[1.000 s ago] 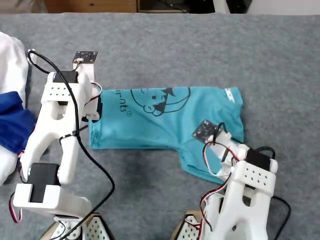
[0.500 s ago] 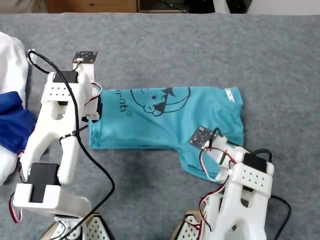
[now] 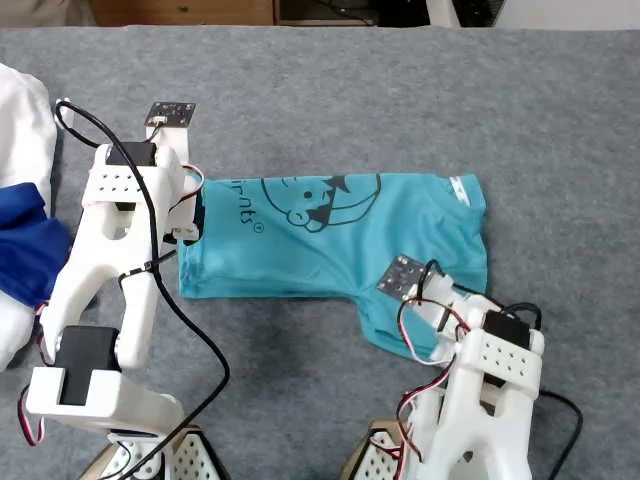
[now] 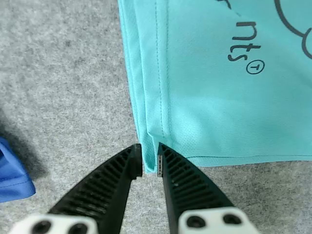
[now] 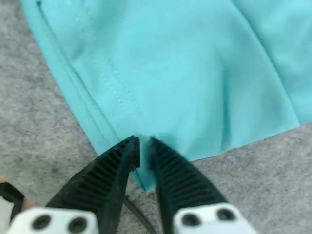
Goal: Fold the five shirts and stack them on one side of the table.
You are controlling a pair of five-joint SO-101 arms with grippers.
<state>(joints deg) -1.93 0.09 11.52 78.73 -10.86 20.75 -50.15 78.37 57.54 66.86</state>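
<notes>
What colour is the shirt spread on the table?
The shirt is teal with a dark print; best in the high view.

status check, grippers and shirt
Left gripper shut on teal shirt hem corner. Right gripper shut on its sleeve. Shirt lies flat. Blue cloth, white cloth lie apart from it.

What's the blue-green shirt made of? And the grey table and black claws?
The teal shirt looks like thin sporty knit, maybe polyester: tiny mesh holes, stitched hem. The grey table cover seems felt or short carpet: fuzzy, speckled. The left claw and right claw look like matte black plastic, ribbed inside.
</notes>
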